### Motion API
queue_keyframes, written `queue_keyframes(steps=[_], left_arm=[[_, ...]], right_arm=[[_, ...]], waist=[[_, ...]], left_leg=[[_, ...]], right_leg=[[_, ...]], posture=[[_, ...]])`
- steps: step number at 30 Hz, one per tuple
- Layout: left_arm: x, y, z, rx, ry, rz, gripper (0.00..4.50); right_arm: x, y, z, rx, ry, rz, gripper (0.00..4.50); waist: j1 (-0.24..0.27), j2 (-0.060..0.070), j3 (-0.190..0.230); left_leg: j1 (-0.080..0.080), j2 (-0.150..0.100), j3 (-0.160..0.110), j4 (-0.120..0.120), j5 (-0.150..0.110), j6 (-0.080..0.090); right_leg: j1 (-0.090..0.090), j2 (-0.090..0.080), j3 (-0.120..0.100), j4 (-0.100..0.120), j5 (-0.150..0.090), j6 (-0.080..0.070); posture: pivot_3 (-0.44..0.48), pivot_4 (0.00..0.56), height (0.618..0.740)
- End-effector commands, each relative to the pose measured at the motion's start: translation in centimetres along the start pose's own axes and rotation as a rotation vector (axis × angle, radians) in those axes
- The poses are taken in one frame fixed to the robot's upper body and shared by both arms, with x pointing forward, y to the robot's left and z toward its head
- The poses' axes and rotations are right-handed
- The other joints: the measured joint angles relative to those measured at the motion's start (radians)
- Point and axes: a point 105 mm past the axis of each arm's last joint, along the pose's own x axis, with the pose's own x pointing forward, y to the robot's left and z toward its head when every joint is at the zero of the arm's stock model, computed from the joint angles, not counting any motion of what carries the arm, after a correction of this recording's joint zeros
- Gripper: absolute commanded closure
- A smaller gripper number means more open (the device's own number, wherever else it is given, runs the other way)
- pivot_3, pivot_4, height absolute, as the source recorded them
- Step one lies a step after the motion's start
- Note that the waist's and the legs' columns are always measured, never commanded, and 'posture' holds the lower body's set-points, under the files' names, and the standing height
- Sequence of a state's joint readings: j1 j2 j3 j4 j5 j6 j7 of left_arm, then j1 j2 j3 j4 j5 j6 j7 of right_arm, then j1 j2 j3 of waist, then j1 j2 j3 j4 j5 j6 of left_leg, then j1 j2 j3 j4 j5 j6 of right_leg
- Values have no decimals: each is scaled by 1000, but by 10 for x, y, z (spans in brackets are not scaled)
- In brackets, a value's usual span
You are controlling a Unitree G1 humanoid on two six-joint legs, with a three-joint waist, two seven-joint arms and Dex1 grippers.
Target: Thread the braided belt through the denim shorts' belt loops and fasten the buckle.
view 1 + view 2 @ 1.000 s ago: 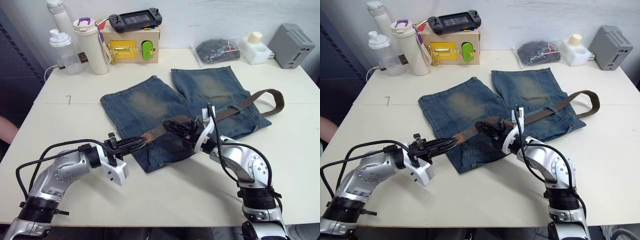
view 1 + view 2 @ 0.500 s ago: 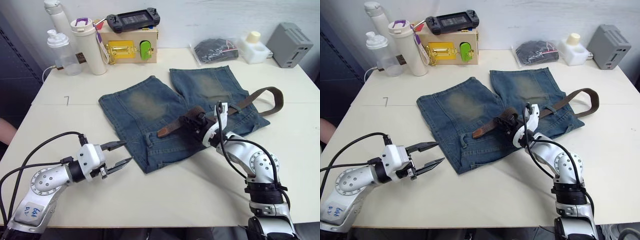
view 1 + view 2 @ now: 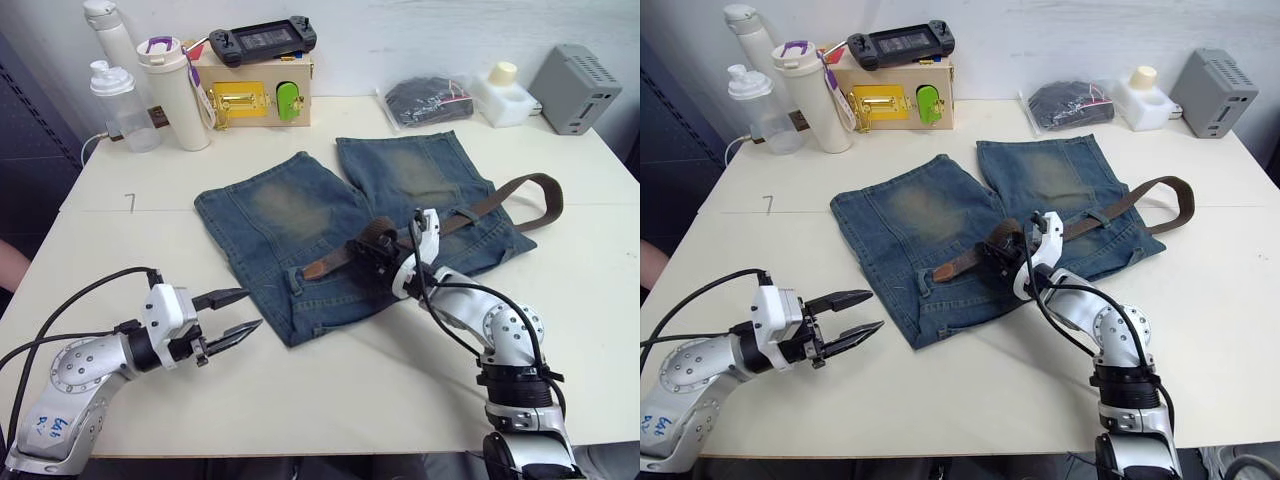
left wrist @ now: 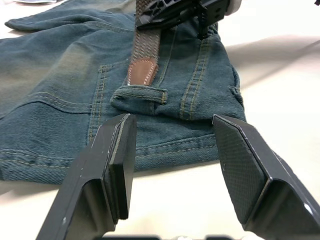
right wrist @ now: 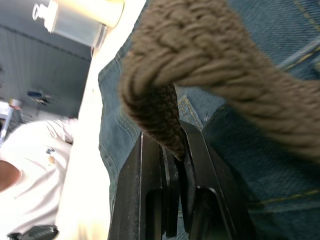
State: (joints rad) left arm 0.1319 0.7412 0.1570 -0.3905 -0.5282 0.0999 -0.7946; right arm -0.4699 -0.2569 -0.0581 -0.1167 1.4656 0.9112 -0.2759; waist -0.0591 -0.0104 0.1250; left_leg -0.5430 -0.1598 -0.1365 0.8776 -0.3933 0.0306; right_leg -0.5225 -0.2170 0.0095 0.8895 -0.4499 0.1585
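Right pincer (image 3: 372,243) pinching braided belt (image 3: 505,195) on denim shorts (image 3: 290,215), left pincer (image 3: 232,317) spread beside waistband edge, over bare bench (image 3: 330,390).

The left gripper (image 3: 228,318) hangs low with its two black fingers spread wide, nothing between them, arm bent at the elbow. The right gripper (image 3: 372,250) is clamped on the belt (image 3: 340,257), forearm angled inward.
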Motion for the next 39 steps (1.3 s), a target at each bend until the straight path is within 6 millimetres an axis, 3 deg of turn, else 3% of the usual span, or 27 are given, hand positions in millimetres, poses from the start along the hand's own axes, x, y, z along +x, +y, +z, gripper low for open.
queue_keyframes(steps=[1, 13, 27, 33, 39], left_arm=[[0, 4, 8, 38, -21, 17, 1785], [1, 3, 5, 50, -13, 13, 1785], [-3, 3, 0, 53, 4, 17, 1785], [-6, 5, 0, 46, 7, 26, 1785], [-11, 7, -1, 38, 24, 42, 1785]], right_arm=[[3, 24, -11, -74, 62, 83, 4500], [26, 41, -36, -211, 129, 95, 4500], [32, 63, -27, -484, -53, 178, 4500], [28, 52, -39, -577, -50, 109, 4500], [27, 57, -67, -581, 13, 117, 4500]], waist=[[0, 0, 0], [-6, 0, 0], [-13, 0, 0], [-14, 0, 0], [-16, 0, 0]], left_leg=[[0, 0, 0, 0, 0, 0], [0, 0, 0, -1, 0, 0], [0, 0, 0, -2, 0, -1], [1, 0, 0, -2, 0, -1], [1, 0, 0, -2, 0, -1]], right_leg=[[0, 0, 0, 0, 0, 0], [-1, 0, 0, 0, 0, 0], [-2, 0, 0, 0, 0, 0], [-1, 0, 0, 1, 0, 0], [-1, 0, 0, 1, 0, 0]], posture=[[0, 150, 645], [0, 150, 645], [0, 150, 645], [0, 150, 645], [0, 150, 645]])
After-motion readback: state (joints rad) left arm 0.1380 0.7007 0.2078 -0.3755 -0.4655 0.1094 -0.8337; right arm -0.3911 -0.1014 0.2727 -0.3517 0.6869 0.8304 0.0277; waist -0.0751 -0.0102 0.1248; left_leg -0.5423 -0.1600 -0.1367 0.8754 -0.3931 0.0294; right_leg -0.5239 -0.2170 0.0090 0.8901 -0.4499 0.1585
